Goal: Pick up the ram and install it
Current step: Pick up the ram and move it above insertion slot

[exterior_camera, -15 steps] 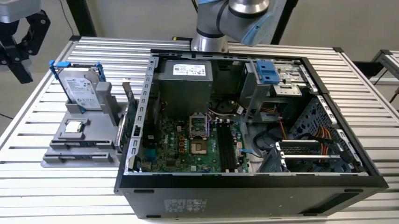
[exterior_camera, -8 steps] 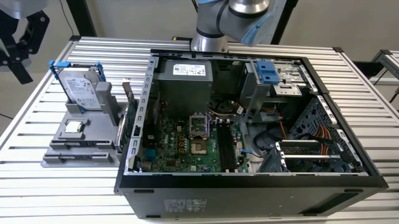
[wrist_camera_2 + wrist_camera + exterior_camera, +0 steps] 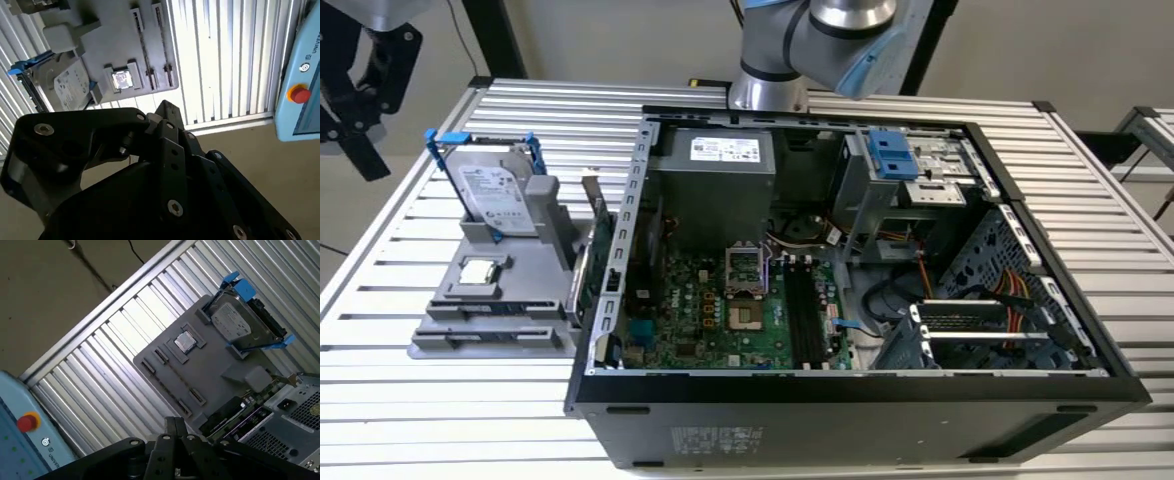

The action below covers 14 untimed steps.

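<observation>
Step in hand: approach, before the pick. Nothing of the pick or the install is done yet.

1. Check the gripper (image 3: 176,421). In the first wrist view its fingers stand together and hold nothing. It hangs past the edge of the table (image 3: 454,420) on the exterior view's left, well apart from the parts.

2. Locate the ram (image 3: 594,197). You can judge it to be one of the two thin sticks set in the long slots at the front of the gray holder (image 3: 480,335). It is seen edge-on, so treat this identification as probable, not certain. The hard drive (image 3: 494,190) stands at the back of the holder, and the processor chip (image 3: 480,270) lies between it and the ram.

3. Note the target. The black memory slots (image 3: 803,310) run along the board inside the case, beside the processor socket. They look empty.

4. Requirements for the pick: the fingers must be parted before contact and must close on the stick's two flat faces. The approach must clear the processor chip, since the ram sits in front of it.
</observation>
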{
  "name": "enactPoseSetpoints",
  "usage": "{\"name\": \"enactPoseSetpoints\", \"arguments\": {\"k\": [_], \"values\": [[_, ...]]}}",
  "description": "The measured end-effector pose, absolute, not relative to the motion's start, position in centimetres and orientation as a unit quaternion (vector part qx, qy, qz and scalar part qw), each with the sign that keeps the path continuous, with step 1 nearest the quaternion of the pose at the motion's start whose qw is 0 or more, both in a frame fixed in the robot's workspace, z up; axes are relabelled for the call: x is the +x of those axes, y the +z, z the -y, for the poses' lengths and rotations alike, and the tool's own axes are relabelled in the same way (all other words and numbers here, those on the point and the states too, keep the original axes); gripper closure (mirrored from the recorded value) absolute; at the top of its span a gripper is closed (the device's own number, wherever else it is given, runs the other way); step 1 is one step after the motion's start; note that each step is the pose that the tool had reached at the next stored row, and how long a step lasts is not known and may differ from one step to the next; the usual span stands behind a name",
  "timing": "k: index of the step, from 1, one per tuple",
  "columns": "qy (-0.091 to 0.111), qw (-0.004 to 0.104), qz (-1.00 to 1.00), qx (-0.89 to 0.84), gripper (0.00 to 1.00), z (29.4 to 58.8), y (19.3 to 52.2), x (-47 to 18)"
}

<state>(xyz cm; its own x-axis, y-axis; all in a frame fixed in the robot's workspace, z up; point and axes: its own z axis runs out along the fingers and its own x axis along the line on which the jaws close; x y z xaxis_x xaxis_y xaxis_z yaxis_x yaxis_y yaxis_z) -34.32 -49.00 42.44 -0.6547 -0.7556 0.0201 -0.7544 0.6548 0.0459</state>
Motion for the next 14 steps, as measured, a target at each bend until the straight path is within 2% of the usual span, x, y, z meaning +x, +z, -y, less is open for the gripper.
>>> {"name": "enactPoseSetpoints", "arguments": {"k": [14], "values": [[-0.014, 0.021, 0.849, 0.527, 1.00, 48.99, 42.44, -34.32]]}}
